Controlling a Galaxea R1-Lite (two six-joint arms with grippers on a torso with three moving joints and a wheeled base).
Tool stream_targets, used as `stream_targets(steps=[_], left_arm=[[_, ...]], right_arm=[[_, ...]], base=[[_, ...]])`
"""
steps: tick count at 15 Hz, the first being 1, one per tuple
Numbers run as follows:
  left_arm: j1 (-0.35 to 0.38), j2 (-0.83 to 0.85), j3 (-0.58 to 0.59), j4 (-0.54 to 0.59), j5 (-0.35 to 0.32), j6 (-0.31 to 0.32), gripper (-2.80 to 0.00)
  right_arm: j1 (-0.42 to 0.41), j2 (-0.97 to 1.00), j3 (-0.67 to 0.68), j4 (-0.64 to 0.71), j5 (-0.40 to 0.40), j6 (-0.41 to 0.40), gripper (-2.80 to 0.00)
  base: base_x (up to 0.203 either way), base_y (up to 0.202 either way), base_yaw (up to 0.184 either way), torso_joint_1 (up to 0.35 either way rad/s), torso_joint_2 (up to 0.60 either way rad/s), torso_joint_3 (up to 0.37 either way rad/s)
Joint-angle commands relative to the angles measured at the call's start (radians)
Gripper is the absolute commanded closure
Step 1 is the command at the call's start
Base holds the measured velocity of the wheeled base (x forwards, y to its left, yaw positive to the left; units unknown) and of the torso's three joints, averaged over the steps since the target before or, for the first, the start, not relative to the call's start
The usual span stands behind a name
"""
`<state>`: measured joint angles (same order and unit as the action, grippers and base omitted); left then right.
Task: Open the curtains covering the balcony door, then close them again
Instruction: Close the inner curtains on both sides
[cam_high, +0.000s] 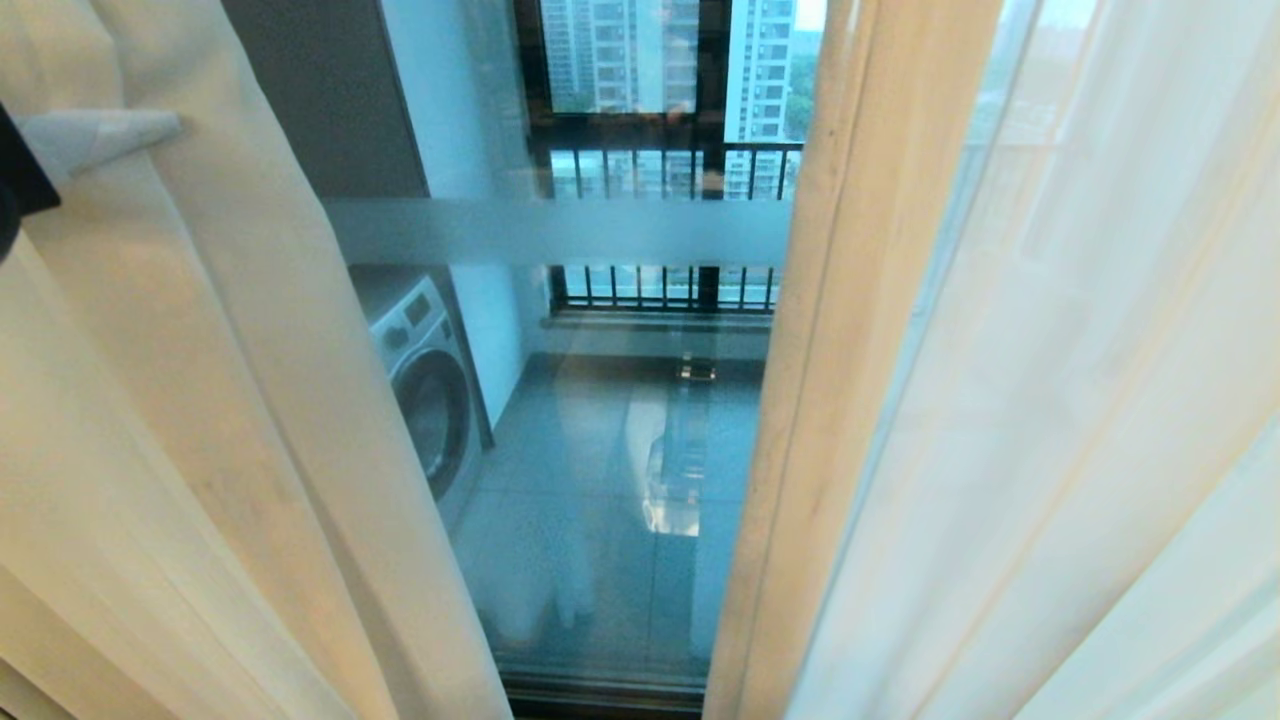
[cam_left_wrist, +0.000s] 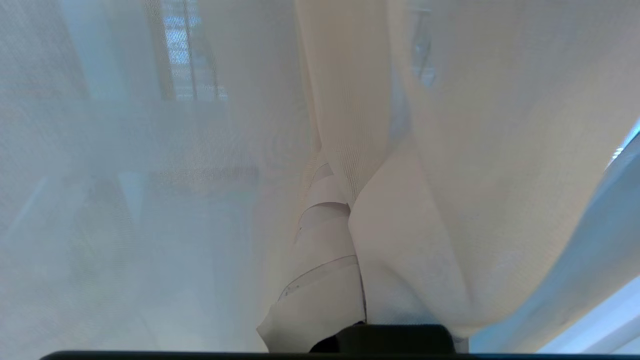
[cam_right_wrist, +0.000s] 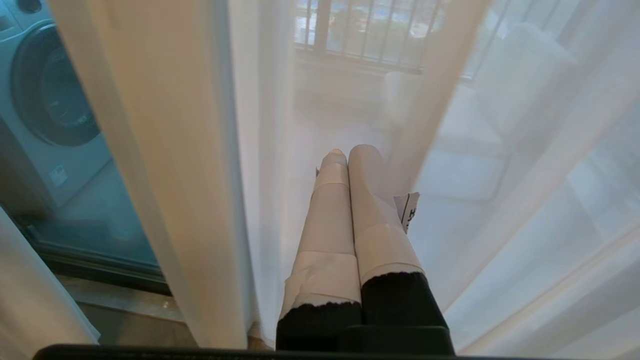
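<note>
The left hand (cam_high: 95, 135) sits high at the left edge of the head view, its taped fingers (cam_left_wrist: 320, 235) pinched shut on a fold of the left curtain panel (cam_high: 230, 400), with cream cloth and a veil of thin white sheer fabric (cam_left_wrist: 125, 175) draped round them in the left wrist view. The right hand (cam_right_wrist: 350, 155) is not in the head view; its own camera shows its two taped fingers pressed flat together, holding nothing, pointing into the folds at the inner edge of the right curtain panel (cam_high: 830, 350). The curtains stand parted for now: a gap between the two panels bares the balcony door (cam_high: 600, 420), its glass crossed by a frosted stripe (cam_high: 560, 232), with a washing machine (cam_high: 425, 385) and a black-barred railing (cam_high: 665, 160) on the balcony beyond. What the coming move turns on, as I judge it, is that the gap lies to the right of the left hand, towards the middle of the door, while the panel's long axis hangs straight down to the floor; closing would mean carrying the held edge sideways across the pleats, not along them. The left hand is plainly the nearer to its panel, being already on it. The panels look sheer, cream-beige, finely woven, falling in long soft vertical folds.
</note>
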<state>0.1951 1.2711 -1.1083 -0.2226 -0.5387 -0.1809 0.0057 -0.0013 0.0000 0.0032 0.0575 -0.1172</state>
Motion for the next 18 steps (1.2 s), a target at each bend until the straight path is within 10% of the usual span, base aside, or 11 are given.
stream_targets(steps=[1, 9, 18], left_arm=[[0.001, 0.001, 0.000, -0.001, -0.003, -0.002, 0.00], [0.001, -0.006, 0.012, 0.000, 0.002, -0.002, 0.00], [0.000, -0.022, 0.019, 0.000, 0.003, -0.001, 0.00]], right_arm=[[0.000, 0.001, 0.000, 0.000, 0.001, -0.001, 0.00], [0.000, 0.001, 0.000, 0.000, 0.001, -0.001, 0.00], [0.000, 0.001, 0.000, 0.000, 0.001, -0.001, 0.00]], base=[[0.000, -0.193, 0.001, 0.002, 0.00, -0.002], [0.000, -0.177, 0.003, 0.003, 0.00, 0.001], [0.000, 0.000, 0.000, 0.000, 0.00, 0.000]])
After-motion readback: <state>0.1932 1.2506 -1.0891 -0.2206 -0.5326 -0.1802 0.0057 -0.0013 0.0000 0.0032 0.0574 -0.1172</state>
